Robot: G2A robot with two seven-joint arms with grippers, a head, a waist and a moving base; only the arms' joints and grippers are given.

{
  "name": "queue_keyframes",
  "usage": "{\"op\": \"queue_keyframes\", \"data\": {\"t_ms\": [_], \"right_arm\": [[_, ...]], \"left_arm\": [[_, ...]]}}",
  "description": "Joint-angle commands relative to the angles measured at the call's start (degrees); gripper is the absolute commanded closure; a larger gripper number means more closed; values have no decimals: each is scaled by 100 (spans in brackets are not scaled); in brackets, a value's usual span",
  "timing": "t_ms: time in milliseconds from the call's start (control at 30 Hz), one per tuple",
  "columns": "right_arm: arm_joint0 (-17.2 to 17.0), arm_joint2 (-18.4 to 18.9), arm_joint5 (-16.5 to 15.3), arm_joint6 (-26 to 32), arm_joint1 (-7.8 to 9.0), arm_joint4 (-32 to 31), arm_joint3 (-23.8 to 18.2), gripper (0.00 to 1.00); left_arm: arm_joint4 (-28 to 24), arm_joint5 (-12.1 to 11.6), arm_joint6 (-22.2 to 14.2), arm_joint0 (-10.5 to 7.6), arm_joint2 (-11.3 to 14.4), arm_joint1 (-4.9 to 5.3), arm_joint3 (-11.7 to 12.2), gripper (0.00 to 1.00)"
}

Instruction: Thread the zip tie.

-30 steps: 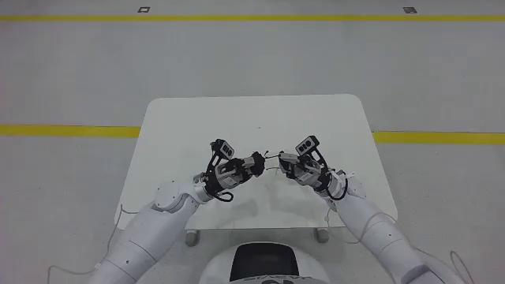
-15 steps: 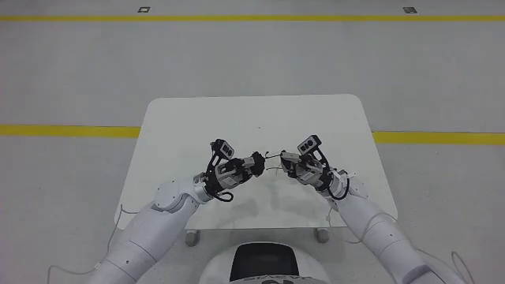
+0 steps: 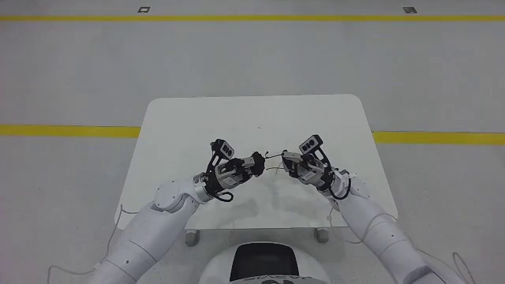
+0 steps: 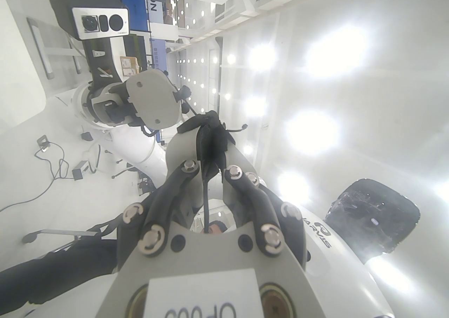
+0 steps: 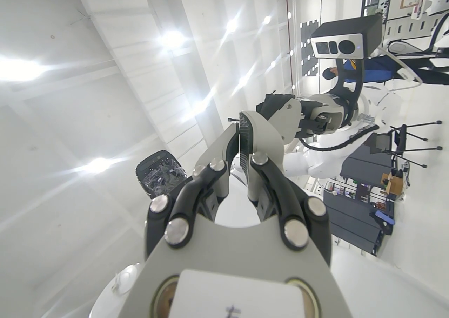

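Over the middle of the white table [image 3: 252, 114] my two grippers face each other a short gap apart. My left gripper [image 3: 257, 162] [image 4: 210, 130] is shut on a thin black zip tie [image 4: 207, 189], whose strap runs down between the fingers while one end pokes out past the tips. My right gripper [image 3: 285, 162] [image 5: 238, 126] is shut too, with a small black end of the zip tie [image 5: 231, 119] sticking out beside its pads. From above, the zip tie [image 3: 272, 157] shows as fine dark lines bridging the gap between the grippers.
The table top around the grippers is bare white. Beyond it lies grey floor with yellow lines [image 3: 252, 18]. The left wrist view shows the other arm's gripper [image 4: 151, 109] close by.
My right gripper has edged a little to the right. The left arm has kept still, and both grips are unchanged.
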Motion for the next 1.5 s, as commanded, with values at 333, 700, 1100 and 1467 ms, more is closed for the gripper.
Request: {"op": "queue_keyframes", "data": {"t_ms": [333,700,1100,1467], "right_arm": [[-28,59,-16,0,4,-7,21,100],[-39,107,-17,0,3,7,63,100],[-70,167,-17,0,11,30,71,100],[-92,219,-14,0,20,28,84,100]], "left_arm": [[0,0,0,0,0,0,0,100],[0,0,0,0,0,0,0,100],[0,0,0,0,0,0,0,100],[0,0,0,0,0,0,0,100]]}}
